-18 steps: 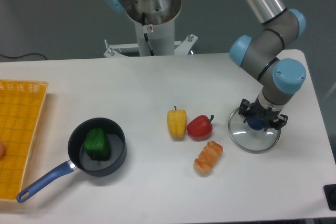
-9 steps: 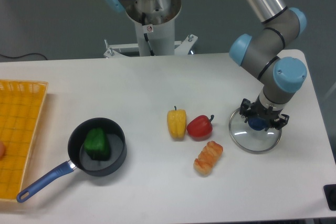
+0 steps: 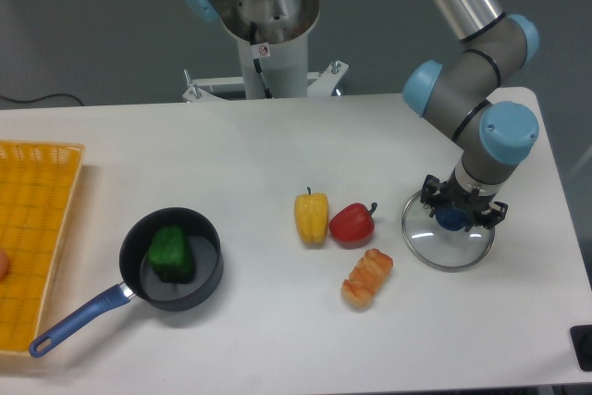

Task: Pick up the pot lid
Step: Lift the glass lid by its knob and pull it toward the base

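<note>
The gripper (image 3: 462,204) reaches down from the upper right, over the back half of the pot lid. The round, clear lid (image 3: 446,252) with a metallic rim lies flat on the table. Its dark blue knob (image 3: 452,217) is between the two spread fingers, one to its left and one to its right. Whether the fingers press on the knob or stand just off it cannot be made out. Part of the lid's back edge is hidden by the gripper.
Left of the lid are a red pepper (image 3: 351,226), a yellow pepper (image 3: 312,217) and an orange-brown bread-like item (image 3: 367,278). A black pan (image 3: 209,286) with a blue handle holds a green object (image 3: 171,254). A yellow crate (image 3: 39,238) stands at the left edge.
</note>
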Robot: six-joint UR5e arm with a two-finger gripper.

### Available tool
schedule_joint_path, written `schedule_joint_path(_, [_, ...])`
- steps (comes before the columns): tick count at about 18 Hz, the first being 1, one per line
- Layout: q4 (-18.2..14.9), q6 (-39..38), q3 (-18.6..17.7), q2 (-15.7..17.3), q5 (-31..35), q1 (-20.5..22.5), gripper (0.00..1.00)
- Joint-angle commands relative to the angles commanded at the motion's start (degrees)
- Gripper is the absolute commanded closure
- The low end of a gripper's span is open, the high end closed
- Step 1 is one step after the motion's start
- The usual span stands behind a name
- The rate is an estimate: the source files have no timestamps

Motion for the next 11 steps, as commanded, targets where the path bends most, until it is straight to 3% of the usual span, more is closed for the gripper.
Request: schedule_joint_path(11, [-0.9,0.3,0.2,3.9,0.6,-1.0,0.40])
